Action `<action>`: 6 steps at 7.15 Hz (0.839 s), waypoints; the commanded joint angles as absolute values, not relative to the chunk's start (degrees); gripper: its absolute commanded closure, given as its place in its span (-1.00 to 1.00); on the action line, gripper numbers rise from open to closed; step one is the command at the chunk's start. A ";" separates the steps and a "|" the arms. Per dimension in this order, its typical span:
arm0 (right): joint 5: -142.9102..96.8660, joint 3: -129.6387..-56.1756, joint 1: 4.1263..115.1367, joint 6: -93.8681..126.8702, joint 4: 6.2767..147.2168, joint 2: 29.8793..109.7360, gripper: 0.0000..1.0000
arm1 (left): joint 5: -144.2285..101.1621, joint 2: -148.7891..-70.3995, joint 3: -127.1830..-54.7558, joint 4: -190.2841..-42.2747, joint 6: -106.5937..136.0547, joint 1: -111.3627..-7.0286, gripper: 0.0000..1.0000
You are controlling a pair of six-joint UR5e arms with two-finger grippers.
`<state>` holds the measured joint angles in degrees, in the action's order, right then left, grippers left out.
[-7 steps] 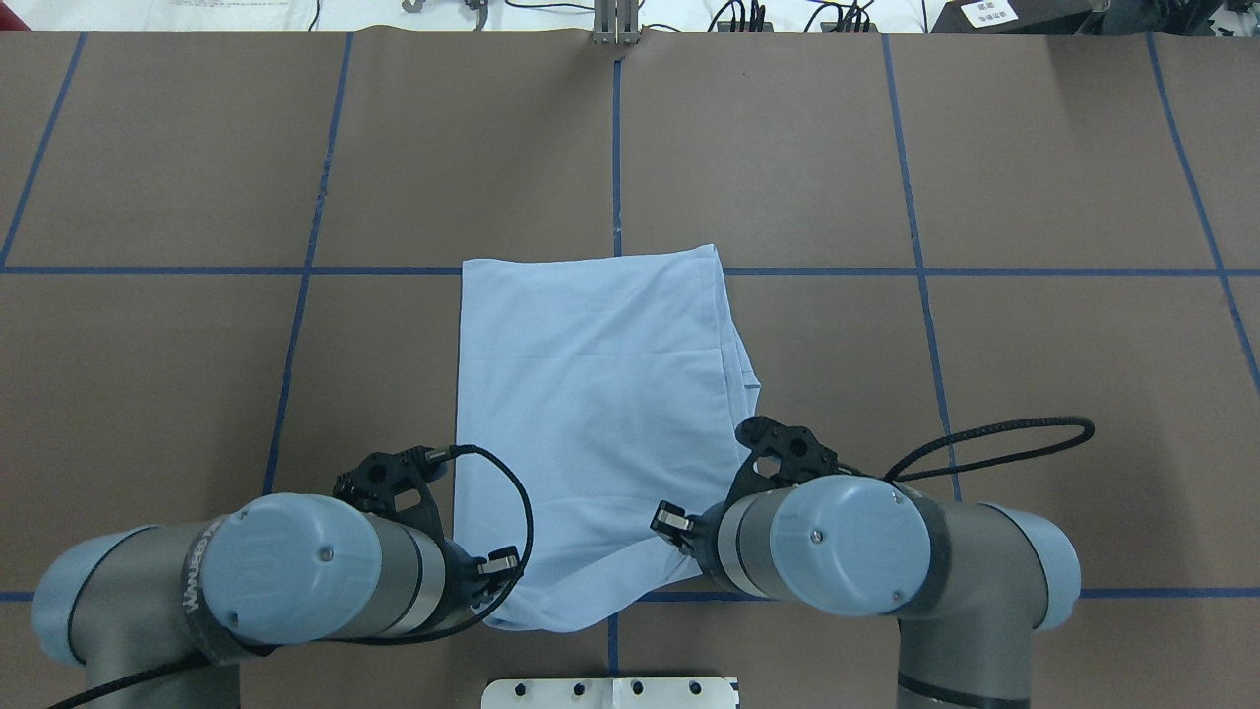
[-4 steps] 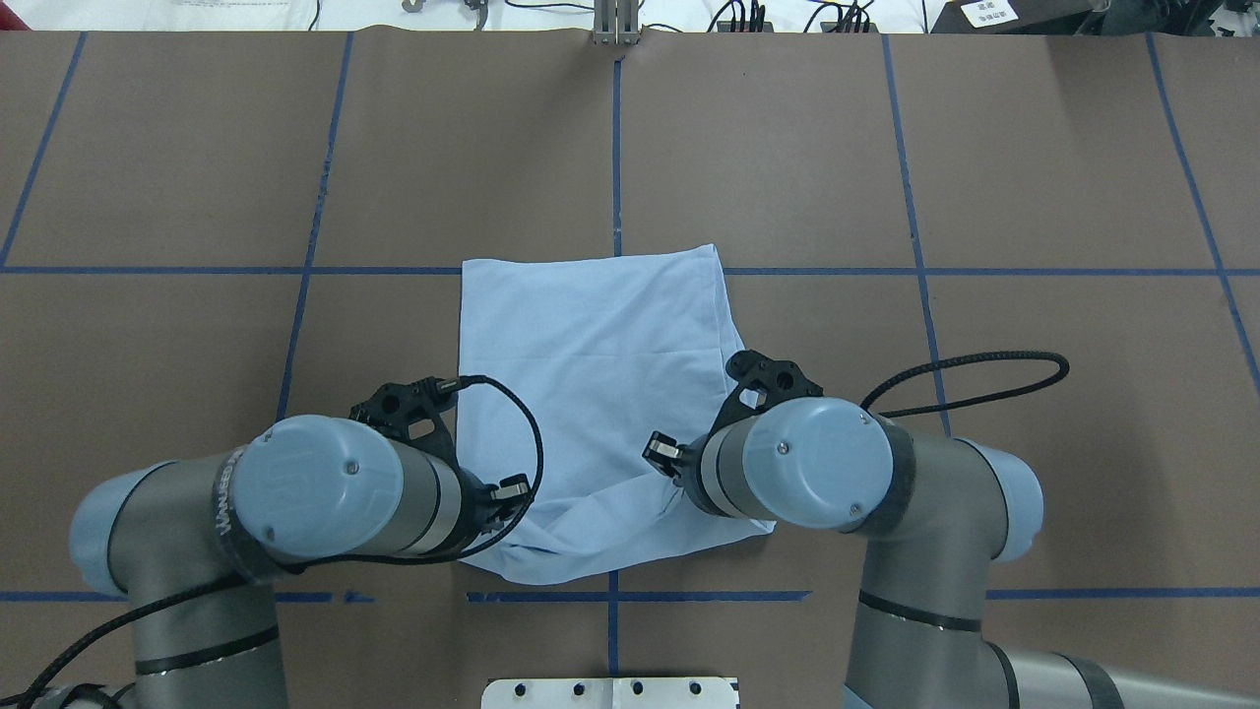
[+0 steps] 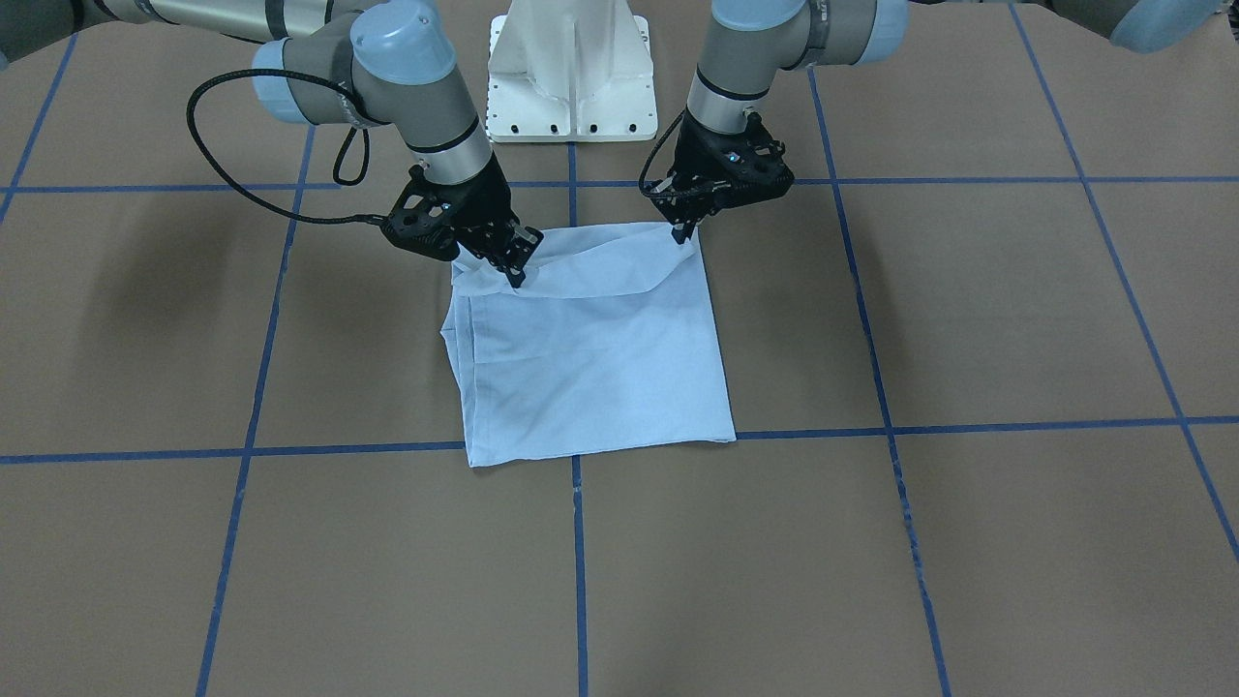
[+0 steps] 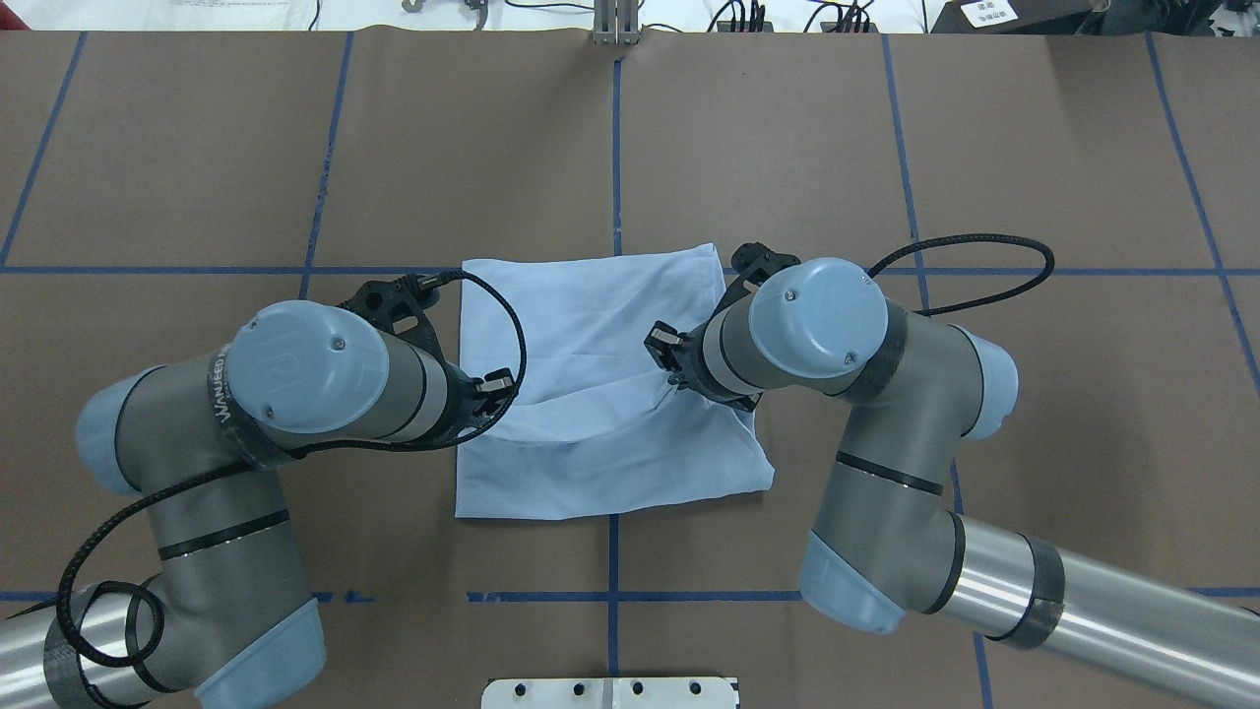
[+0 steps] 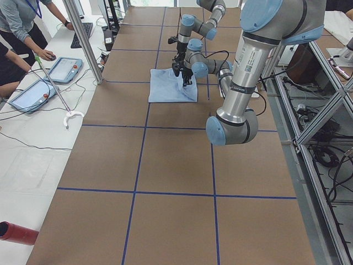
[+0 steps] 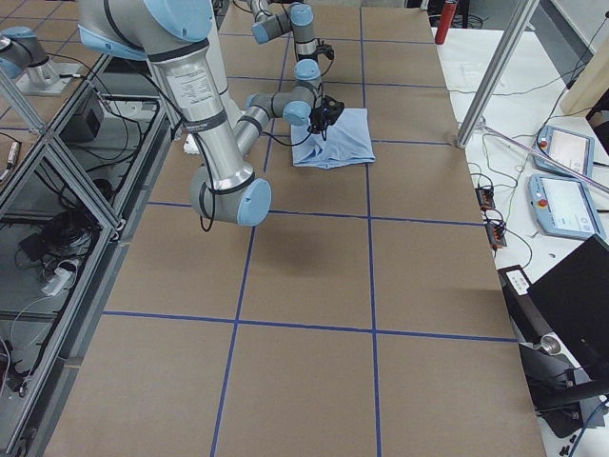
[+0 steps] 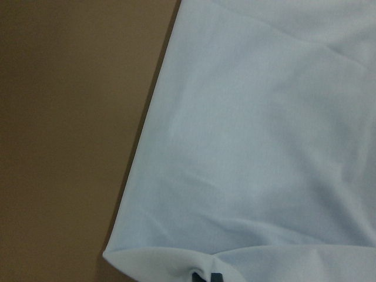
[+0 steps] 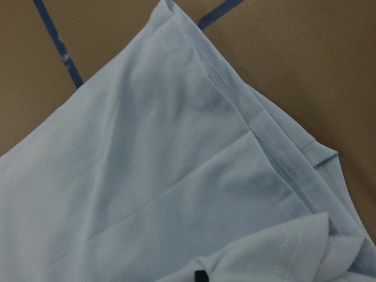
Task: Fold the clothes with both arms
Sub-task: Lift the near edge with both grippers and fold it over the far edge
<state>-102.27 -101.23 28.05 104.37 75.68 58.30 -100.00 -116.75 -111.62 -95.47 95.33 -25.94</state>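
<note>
Holding the near edge of the shirt (image 4: pixel 591 315) up off the table (image 4: pixel 1034 148), I had both arms pinching cloth. The shirt sat in the centre of the overhead view, already narrowed to a rough rectangle, with its upper edge along a blue tape line (image 4: pixel 886 271). The left gripper (image 3: pixel 689 232) was clamped on one corner of the raised edge, in the upper middle of the front view. The right gripper (image 3: pixel 513 271) was clamped on the other corner, a little to the left of it.

Between them the lifted edge sagged in a shallow curve. From that I judged the fabric to be thin, light and quite limp, with no stiffness to carry a fold by itself. It would drape wherever I slackened, and the stacked layers looked likely to slide over one another.

The stitched seam (image 8: pixel 258 135) in the right wrist view seemed the firmest place to grip. I reckoned the corners were the right hold, taken through every layer and with the grippers spread enough to keep the edge straight.
</note>
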 commanded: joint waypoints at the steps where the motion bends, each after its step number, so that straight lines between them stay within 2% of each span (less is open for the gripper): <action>1: -104.15 -98.98 30.40 104.06 75.32 55.82 1.00 | -100.11 -118.64 -108.22 -97.55 95.10 -27.16 1.00; 2: -104.15 -96.35 30.76 103.98 75.32 54.24 1.00 | -100.11 -120.31 -105.67 -97.65 95.10 -28.03 1.00; 4: -104.76 -83.66 34.34 103.10 74.97 46.54 1.00 | -100.19 -123.30 -98.40 -101.05 94.66 -33.98 1.00; 5: -105.37 -75.75 36.63 102.83 68.62 44.58 0.78 | -100.20 -126.36 -90.87 -104.12 94.05 -36.97 1.00; 6: -106.51 -70.45 38.91 100.48 63.86 43.60 -0.98 | -100.11 -128.21 -82.96 -110.07 93.35 -39.35 -0.49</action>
<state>-105.38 -78.08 36.14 102.45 69.58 45.59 -100.17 -125.63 -91.89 -104.30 94.11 -36.17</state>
